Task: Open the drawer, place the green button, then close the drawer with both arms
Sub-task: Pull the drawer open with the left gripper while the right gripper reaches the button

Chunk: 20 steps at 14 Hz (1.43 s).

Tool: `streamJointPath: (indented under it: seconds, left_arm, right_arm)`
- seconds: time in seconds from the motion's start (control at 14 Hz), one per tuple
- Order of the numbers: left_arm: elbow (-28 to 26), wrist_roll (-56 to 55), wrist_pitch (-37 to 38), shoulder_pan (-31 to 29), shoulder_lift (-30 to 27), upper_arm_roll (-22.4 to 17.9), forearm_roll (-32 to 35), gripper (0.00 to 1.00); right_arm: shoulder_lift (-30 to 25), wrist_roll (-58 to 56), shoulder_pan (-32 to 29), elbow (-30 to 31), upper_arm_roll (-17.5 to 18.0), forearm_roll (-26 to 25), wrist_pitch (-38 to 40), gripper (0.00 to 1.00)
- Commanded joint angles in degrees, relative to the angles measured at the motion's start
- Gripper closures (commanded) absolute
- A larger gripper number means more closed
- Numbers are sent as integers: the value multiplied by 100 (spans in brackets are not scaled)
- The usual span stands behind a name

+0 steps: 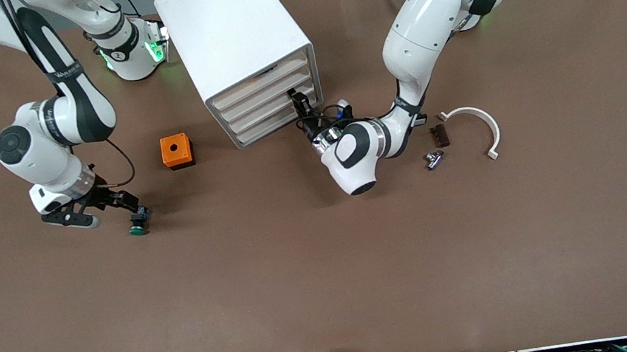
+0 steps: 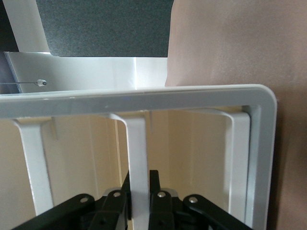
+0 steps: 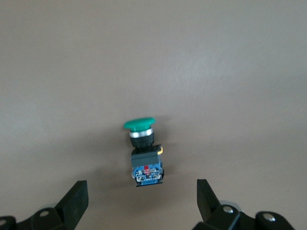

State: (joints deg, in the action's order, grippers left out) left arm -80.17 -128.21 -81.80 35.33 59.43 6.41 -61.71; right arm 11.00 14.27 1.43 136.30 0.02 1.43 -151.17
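Lying nearest the front camera, the green-capped button (image 1: pixel 138 224) is sitting on the table just by the right gripper (image 1: pixel 109 208), far nearer that arm. Over at the cabinet (image 1: pixel 239 45), the left gripper (image 1: pixel 301 104) is meeting a drawer (image 1: pixel 270 108). Left wrist view: jaws are pinching a white drawer handle (image 2: pixel 138 158). Right wrist view: jaws are gaping wide, button's long axis pointing away between them.

1. Front camera looks down from high across the counter (image 1: pixel 327 272), facing both arms.
2. Left wrist camera sits close against the cabinet (image 1: pixel 237 45) front.
3. Right wrist camera looks down, near, onto the button (image 3: pixel 144 151).
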Motion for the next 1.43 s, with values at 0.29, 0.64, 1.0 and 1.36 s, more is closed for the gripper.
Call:
streamJointPath:
  seconds: [0.29,0.64,1.0,1.36]
  left_arm:
    - [72,-99,156,-43,25,-44,-8,89]
    - [81,-91,156,-193,25,-70,1,89]
    - [98,-38,138,-456,25,-105,1,88]
    - [142,93,-46,-649,34,-395,-26,88]
  right_arm:
    - [727,102,85,-86,-20,51,-211,0]
    - [885,102,103,-113,-20,51,-474,0]
    - [1071,102,138,-139,-20,51,-774,0]
    - [1044,129,138,-121,-20,60,-616,35]
